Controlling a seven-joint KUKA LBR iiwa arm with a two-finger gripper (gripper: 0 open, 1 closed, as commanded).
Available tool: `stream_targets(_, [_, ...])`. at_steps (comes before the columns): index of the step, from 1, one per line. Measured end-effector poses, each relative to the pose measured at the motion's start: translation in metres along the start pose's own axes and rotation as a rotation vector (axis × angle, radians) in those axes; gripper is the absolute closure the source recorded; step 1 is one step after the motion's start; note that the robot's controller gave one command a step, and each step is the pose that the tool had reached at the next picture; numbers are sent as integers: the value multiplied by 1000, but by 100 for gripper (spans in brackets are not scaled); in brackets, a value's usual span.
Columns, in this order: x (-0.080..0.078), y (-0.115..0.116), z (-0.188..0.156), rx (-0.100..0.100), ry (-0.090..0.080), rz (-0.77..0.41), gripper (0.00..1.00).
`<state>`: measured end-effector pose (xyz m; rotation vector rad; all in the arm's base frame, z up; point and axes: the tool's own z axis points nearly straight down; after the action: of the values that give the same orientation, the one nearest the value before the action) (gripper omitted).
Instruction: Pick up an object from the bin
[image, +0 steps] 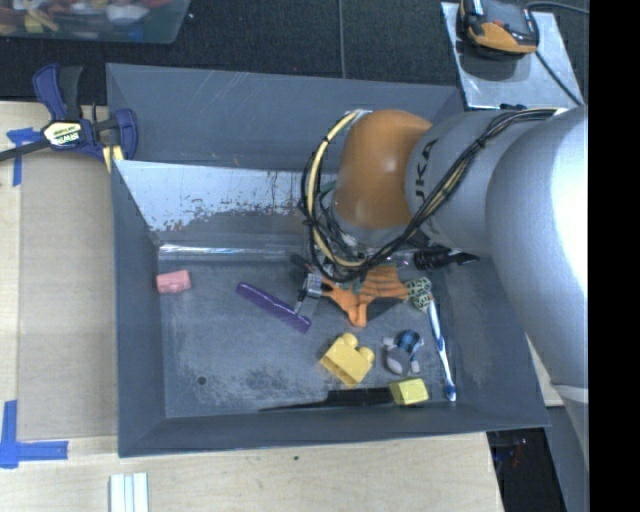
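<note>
Your pincer (311, 288) sits low near the middle of the bin (140, 330), tucked under the arm's orange wrist cover and its loop of cables. You cannot tell whether it is open or closed, and nothing shows in its grip.

The closest things to it are two. A purple tool (273, 305), a slim handle with a wider head, lies at its 8 o'clock, with the head end just beside the pincer. An orange toy (366, 293) with splayed limbs lies at its 3 o'clock, partly under the cables.

Further out, at 5 o'clock, you have a yellow block (347, 359). Beyond it lie a small blue piece (407, 343), a yellow cube (409, 392) and a black stick (330, 400) along the near wall. A white and blue toothbrush (439, 350) runs down the 4 o'clock side. Well apart at 9 o'clock, a pink eraser (173, 282) lies alone on the bin floor.
</note>
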<state>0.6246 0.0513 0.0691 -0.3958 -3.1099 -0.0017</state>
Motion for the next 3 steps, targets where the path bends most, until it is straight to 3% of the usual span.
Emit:
stream_targets(1, [28,19,-2,-7,-14,277,0])
stream_targets(2, [-12,-65,-3,-2,-10,54,100])
stream_targets(3, [-12,-65,-3,-2,-10,54,100])
